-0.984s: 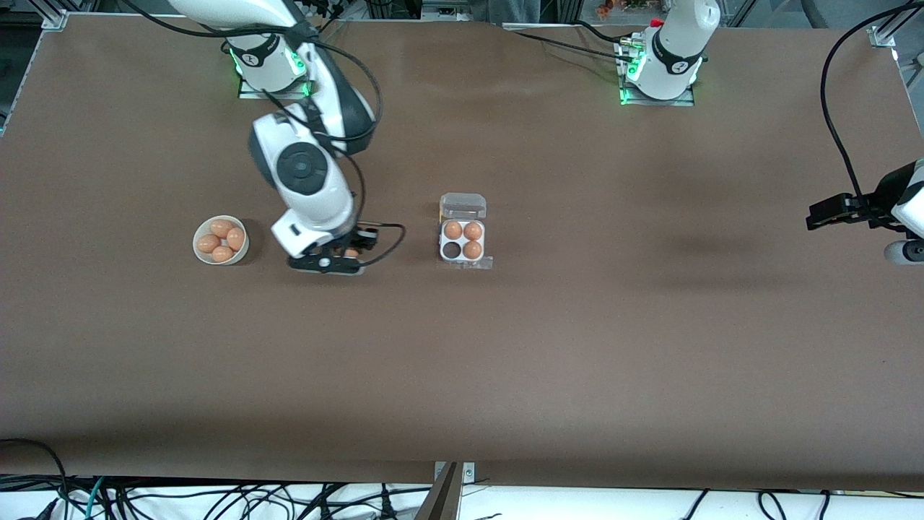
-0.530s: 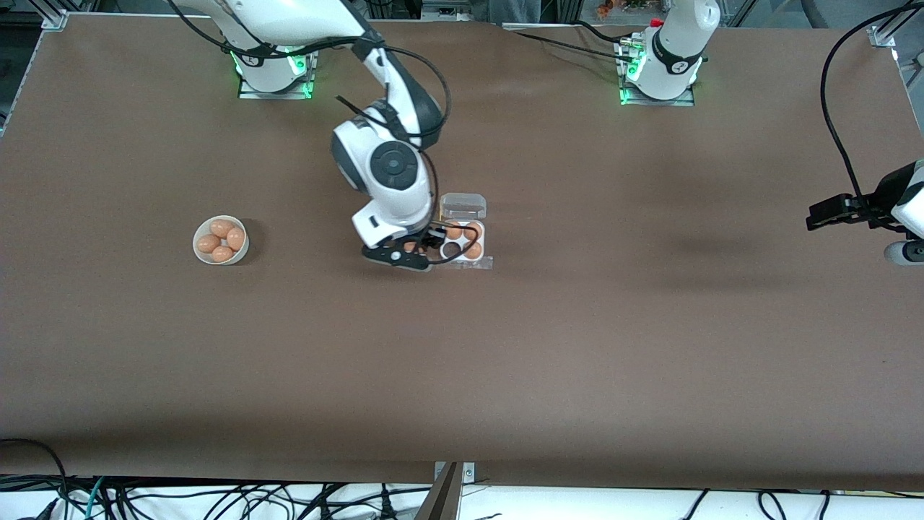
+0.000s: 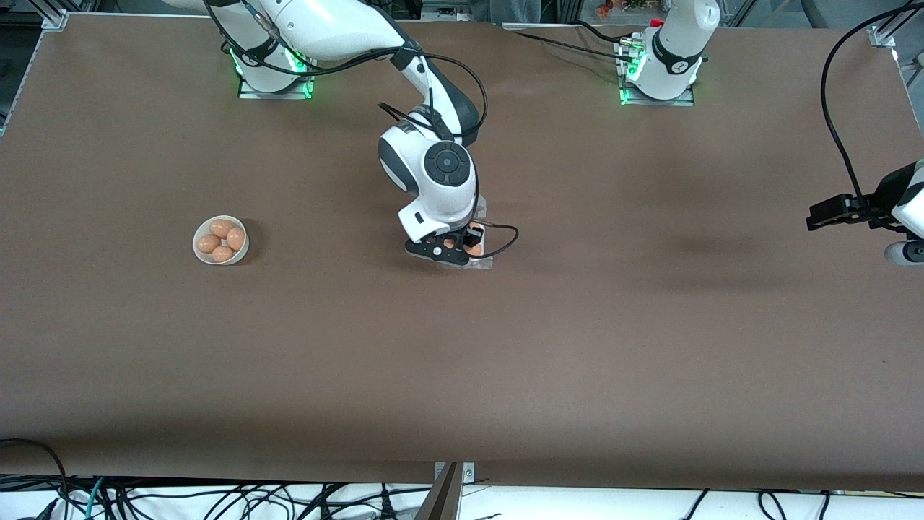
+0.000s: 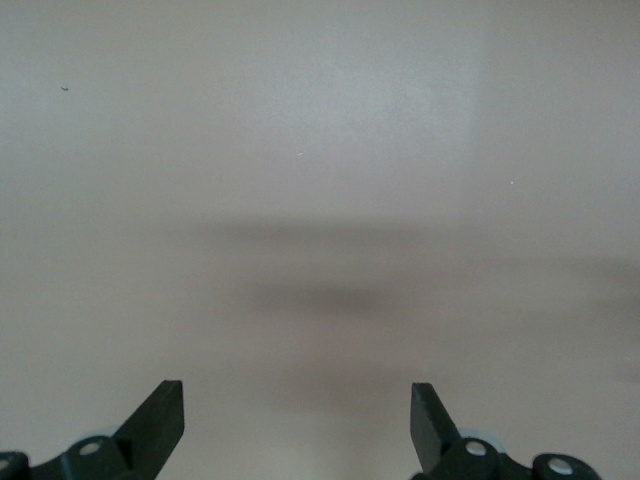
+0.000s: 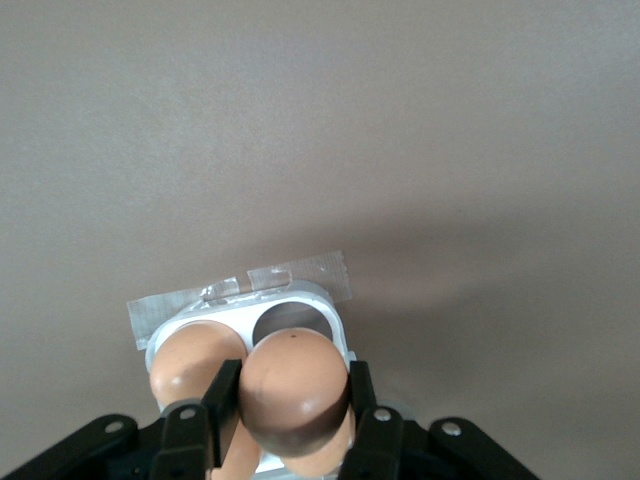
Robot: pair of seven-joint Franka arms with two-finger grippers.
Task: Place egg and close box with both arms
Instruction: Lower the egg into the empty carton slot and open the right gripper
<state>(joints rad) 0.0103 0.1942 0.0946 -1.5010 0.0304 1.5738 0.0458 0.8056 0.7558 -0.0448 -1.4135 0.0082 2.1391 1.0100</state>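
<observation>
Since prev frame, right gripper (image 3: 455,247) swung from beside the bowl (image 3: 221,240) to over the box (image 3: 465,249) mid-table, pinching the egg (image 5: 292,385) above the empty cell (image 5: 290,318). Left gripper (image 4: 298,425) waits spread wide at the left arm's table edge. Risk: released off-centre, egg hits cell rim, rolls out.

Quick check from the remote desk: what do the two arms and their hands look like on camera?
Both arms are glossy white with rounded segments and black round joint caps. The right arm trails looping black cables; its base glows green. The right hand has black fingers. The left arm carries a black cable, and the left hand has black wedge-shaped fingers.
</observation>
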